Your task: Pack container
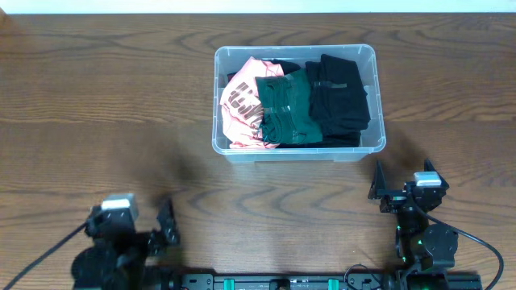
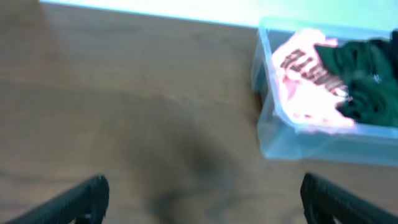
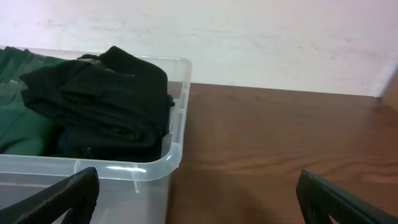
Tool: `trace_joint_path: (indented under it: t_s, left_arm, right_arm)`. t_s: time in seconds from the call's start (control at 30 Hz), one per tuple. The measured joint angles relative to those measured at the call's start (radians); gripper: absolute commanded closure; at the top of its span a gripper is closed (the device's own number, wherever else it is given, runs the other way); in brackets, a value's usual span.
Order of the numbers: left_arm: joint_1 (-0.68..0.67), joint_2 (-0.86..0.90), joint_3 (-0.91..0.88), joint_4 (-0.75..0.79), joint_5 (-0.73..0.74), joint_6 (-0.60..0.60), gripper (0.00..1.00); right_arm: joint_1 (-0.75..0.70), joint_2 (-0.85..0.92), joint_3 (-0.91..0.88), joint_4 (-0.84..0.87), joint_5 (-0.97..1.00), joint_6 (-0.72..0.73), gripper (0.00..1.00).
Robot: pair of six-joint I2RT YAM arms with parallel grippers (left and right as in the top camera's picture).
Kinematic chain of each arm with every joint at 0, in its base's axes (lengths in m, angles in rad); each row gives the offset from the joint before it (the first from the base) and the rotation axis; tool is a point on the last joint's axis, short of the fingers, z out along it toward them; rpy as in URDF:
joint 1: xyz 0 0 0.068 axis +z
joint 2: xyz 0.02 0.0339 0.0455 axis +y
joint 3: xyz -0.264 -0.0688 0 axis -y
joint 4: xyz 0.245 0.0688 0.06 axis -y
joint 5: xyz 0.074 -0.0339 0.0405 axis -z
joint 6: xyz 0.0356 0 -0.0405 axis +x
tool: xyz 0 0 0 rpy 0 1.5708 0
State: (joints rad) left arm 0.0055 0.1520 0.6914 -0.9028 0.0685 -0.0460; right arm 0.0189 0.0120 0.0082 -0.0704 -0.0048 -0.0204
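a: overhead first. the container (image 1: 298, 153) sits on the wooden worktop (image 1: 97, 121), toward the far edge, a little right of centre. only this view takes in all three folded pieces: pink garment (image 1: 240, 101) at the left, green garment (image 1: 284, 109) in the middle, black garment (image 1: 340, 95) at the right.

b: left wrist view is blurred. it catches only the container's near left corner. the pink piece shows dark lettering, with some green to the right of it.

a: right wrist view gives the other end. the black stack rises above the rim, a strip of green sits at the left, a pale wall (image 3: 261, 37) stands behind. pink falls outside this frame.

b: what's in the way?

a: only bare wood lies between each arm and the container.

b: tools?

a: left tool (image 2: 202, 205): jaws stand wide apart at the lower corners of its own view. released, gripping nothing, well apart from the container.

b: right tool (image 3: 199, 202): jaws equally wide, released, empty. it is near the container's near right corner, not touching it.
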Motion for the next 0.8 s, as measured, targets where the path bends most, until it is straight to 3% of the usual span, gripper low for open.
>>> trace_joint_path:
  t_s: [0.27, 0.63, 0.8]
  left_arm:
    - [0.000, -0.135, -0.331, 0.410, 0.000, 0.048, 0.02]
    - [0.000, -0.142, -0.632, 0.943, 0.000, 0.096, 0.02]
    - [0.000, -0.142, -0.686, 0.939, 0.000, 0.103, 0.02]
  right_arm:
    - [0.010, 0.000, 0.000, 0.000, -0.002, -0.003, 0.01]
    - [0.011, 0.000, 0.000, 0.000, -0.003, -0.003, 0.01]
    - [0.011, 0.000, 0.000, 0.000, -0.003, -0.003, 0.01]
